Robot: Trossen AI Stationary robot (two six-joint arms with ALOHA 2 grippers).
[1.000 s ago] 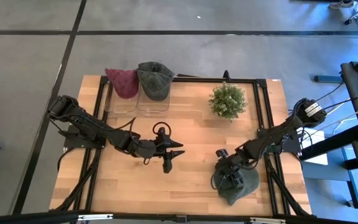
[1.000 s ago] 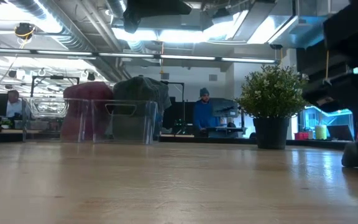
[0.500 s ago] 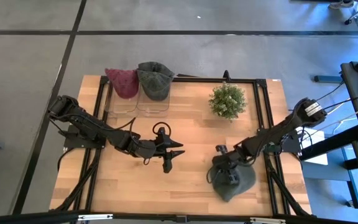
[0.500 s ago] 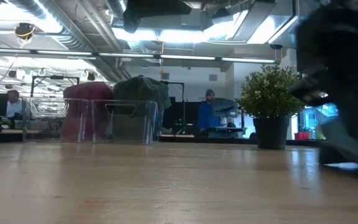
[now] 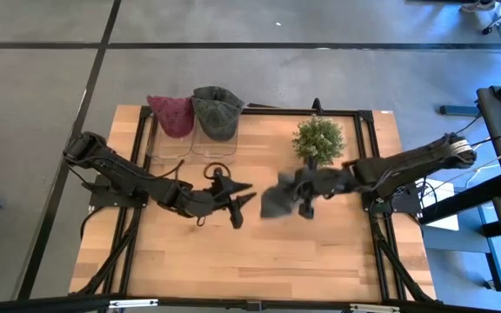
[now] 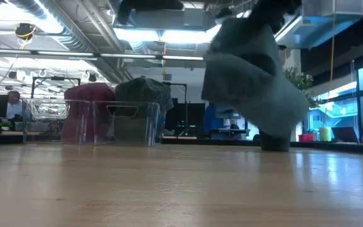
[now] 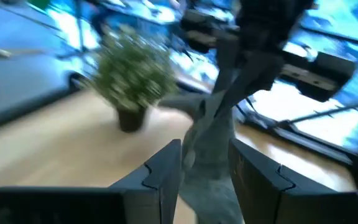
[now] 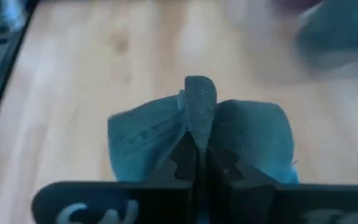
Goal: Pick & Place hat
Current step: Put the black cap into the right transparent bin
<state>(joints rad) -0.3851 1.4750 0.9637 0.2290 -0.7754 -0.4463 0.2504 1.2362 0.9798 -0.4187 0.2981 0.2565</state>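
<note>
at the far left end of the counter (image 5: 172,252) stand two clear bins side by side: the left one (image 5: 170,139) holds a red hat (image 5: 172,114), the right one (image 5: 211,143) a dark green hat (image 5: 217,110). in the low view they show as a red hat and a green hat sitting up out of the see-through walls.

the left arm reaches toward the middle of the counter, and the left pincer (image 5: 240,198) hovers there with its fingers (image 7: 160,171) spread apart, gripping nothing; through its wrist view a gap shows between them.

just right of it, the grey-green hat (image 5: 278,196) hangs in the air above the counter, near its middle, pinched in the right pincer (image 5: 305,185), whose fingers (image 8: 194,158) are closed tight on a fold of the cloth. in the low view the hat (image 6: 251,72) dangles clear of the wood.

behind the hat, a small potted plant (image 5: 317,139) stands toward the far edge.
</note>
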